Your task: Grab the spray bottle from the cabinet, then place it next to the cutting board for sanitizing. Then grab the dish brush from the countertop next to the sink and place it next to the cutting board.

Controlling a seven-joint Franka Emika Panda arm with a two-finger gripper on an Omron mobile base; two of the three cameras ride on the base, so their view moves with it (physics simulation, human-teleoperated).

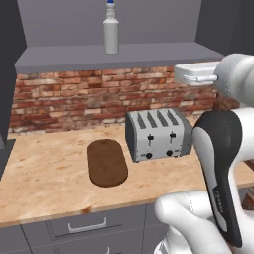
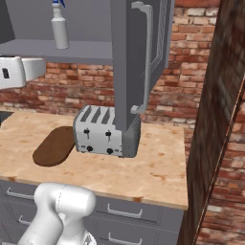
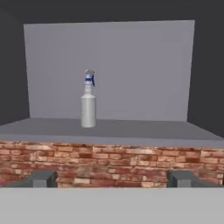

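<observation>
The spray bottle (image 1: 111,31) (image 2: 59,27) (image 3: 88,101) stands upright on the grey shelf of the open cabinet (image 1: 74,58) (image 2: 91,50), pale grey with a blue nozzle. My gripper (image 3: 112,179) is open and empty. It faces the bottle from a distance, level with the shelf's front edge, with the bottle a little left of centre in the hand view. The white hand (image 1: 194,73) hovers in front of the shelf, short of the toaster. The dark brown cutting board (image 1: 107,162) (image 2: 53,146) lies flat on the countertop (image 1: 44,173) (image 2: 158,165). The dish brush and the sink are out of view.
A silver toaster (image 1: 158,134) (image 2: 106,131) stands just right of the board. The cabinet door (image 2: 136,57) hangs open above the toaster, its bar handle (image 2: 146,57) facing out. A brick wall (image 2: 215,143) closes the right side. Grey drawers (image 1: 87,225) run below the counter.
</observation>
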